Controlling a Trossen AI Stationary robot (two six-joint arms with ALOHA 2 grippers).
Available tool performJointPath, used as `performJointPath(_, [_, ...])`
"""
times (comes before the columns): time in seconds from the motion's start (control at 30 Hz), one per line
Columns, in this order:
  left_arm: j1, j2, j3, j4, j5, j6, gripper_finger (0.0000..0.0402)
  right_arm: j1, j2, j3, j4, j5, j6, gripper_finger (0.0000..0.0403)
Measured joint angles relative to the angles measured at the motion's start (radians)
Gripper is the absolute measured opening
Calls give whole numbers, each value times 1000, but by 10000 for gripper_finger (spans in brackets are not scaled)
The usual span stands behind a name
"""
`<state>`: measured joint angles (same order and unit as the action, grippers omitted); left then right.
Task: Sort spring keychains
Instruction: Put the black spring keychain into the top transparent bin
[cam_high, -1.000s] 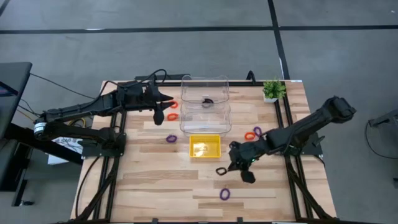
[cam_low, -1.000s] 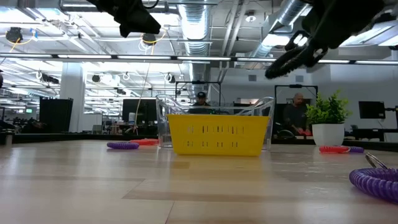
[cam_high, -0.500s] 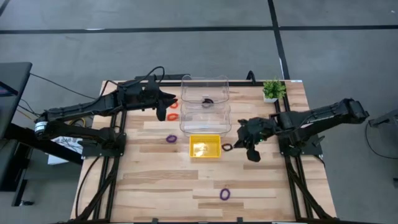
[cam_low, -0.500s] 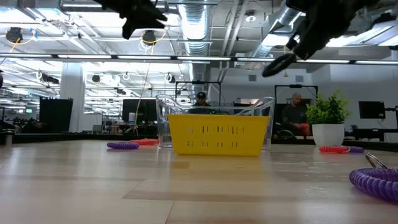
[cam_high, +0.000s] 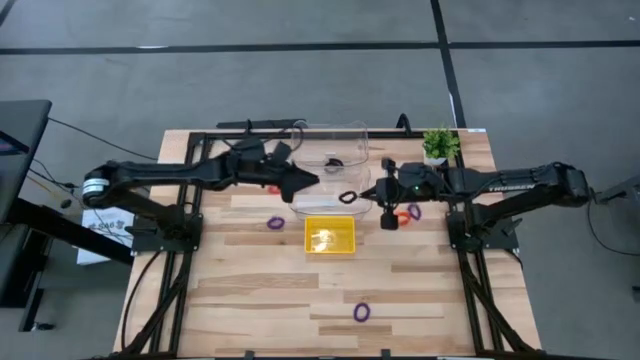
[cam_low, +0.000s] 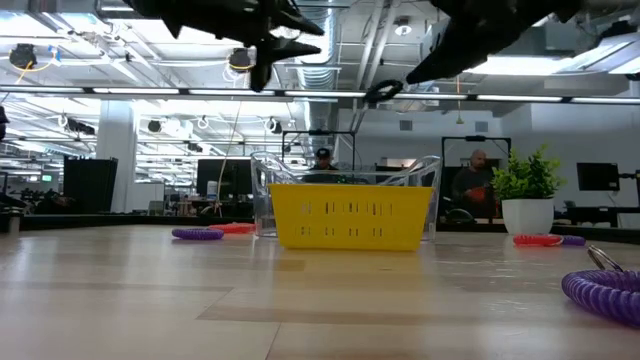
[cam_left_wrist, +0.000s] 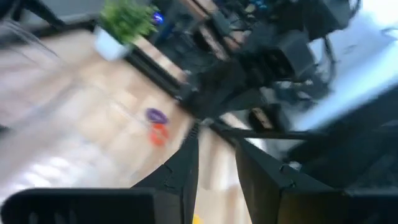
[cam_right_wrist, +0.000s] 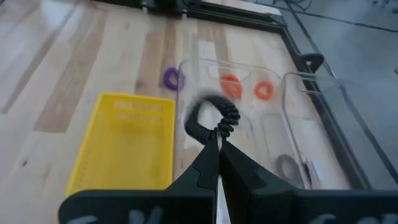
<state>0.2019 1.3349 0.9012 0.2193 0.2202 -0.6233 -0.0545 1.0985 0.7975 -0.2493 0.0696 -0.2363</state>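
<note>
My right gripper (cam_high: 360, 196) hovers over the near clear bin (cam_high: 298, 203), shut on a black spring keychain (cam_high: 347, 197). The low view shows that ring (cam_low: 380, 93) high above the table. My left gripper (cam_high: 314, 181) is open and empty above the same bin's left side, its fingers (cam_left_wrist: 186, 168) pointing toward the right arm. Another black ring (cam_high: 333, 163) lies in the far clear bin (cam_high: 352, 128). Purple rings (cam_high: 275, 222) (cam_high: 361, 312) (cam_high: 414, 211) and an orange one (cam_high: 402, 218) lie flat on the table. The yellow tray (cam_high: 329, 247) sits in front of the bins. My right gripper pinches the black keychain by the near part of its coil (cam_right_wrist: 217, 130), between the free ends of the two fingers. The fingers slant down from the table's right side. The ring is lifted clear and stands out beyond the fingertips over the clear bin.
A small potted plant (cam_high: 438, 144) stands at the far right corner. Dark frame rails (cam_high: 462, 205) run along both table sides. Two more orange rings (cam_right_wrist: 231, 84) (cam_right_wrist: 263, 90) lie left of the bins. Bare wood stretches across the near half around the purple ring.
My right gripper carried the black keychain from right of the yellow tray toward the far edge and leftward, ending over the near clear bin. My left gripper swung rightward from beside the bins' left side to above the near bin.
</note>
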Motion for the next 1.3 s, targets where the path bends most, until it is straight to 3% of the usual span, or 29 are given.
performJointPath(0.33, [-12, 151, 0, 137, 16, -247, 104, 2, 1, 0, 68, -8, -35, 1])
performJointPath(0.7, [-20, 185, 0, 193, 21, -257, 104, 7, 1, 0, 125, -20, -52, 0])
performJointPath(1.3, [-16, 185, 0, 209, 115, -220, 104, 8, 3, -1, 206, -18, -50, 0])
